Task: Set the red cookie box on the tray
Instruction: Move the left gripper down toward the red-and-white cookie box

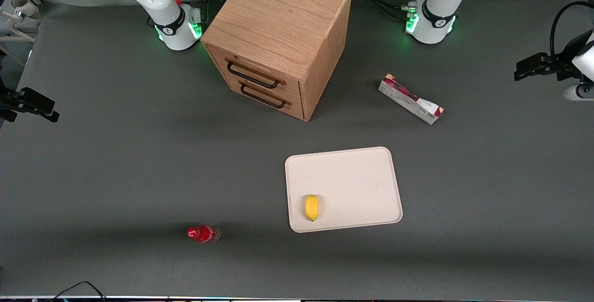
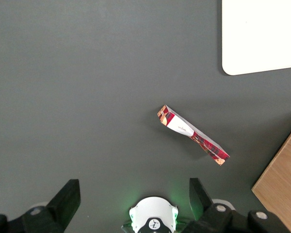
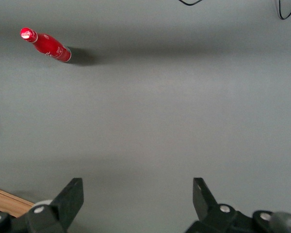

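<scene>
red cookie box: lying flat on the mat, near the wooden two-drawer cabinet, farther from the front camera than the tray, apart from it.
gripper: high over the mat, fingers spread wide, holding nothing.
handling: probably light, stiff thin cardboard, crushable; pinch across the narrow width at mid-length.
tray: small yellow fruit sits at the near corner toward the parked arm's end; rest bare, plenty of room.
surface: flat dark grey mat.
other: red-capped bottle well apart.

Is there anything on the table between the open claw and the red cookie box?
No. In the left wrist view, only bare table separates the open claw from the red cookie box.
</scene>
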Available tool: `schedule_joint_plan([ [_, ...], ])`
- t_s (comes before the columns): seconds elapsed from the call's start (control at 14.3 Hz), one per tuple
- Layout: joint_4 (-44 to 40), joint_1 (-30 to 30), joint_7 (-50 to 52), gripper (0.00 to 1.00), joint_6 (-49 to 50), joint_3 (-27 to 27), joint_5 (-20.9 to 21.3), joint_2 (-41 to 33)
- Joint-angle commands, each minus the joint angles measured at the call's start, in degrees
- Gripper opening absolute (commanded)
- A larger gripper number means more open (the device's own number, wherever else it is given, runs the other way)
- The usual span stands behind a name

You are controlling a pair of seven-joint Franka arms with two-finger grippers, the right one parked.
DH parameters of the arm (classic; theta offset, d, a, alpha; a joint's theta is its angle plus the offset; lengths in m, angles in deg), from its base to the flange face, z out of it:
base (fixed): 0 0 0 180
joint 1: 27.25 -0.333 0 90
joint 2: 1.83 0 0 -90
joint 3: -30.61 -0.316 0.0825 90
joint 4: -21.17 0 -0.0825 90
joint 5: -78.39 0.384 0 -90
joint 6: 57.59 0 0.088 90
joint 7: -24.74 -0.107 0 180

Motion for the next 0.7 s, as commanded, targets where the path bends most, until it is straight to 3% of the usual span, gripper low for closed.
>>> schedule_joint_plan([
  [0.0, -3.72, 0.49, -1.28, 1.00, 3.51, -0.17, 1.09, 2.40],
  [0.28, -3.73, 0.58, 0.57, 1.00, 5.18, -0.08, 1.10, 3.19],
  [0.63, 1.09, 0.76, 20.48, 1.00, 6.77, 2.81, -2.85, 4.33],
])
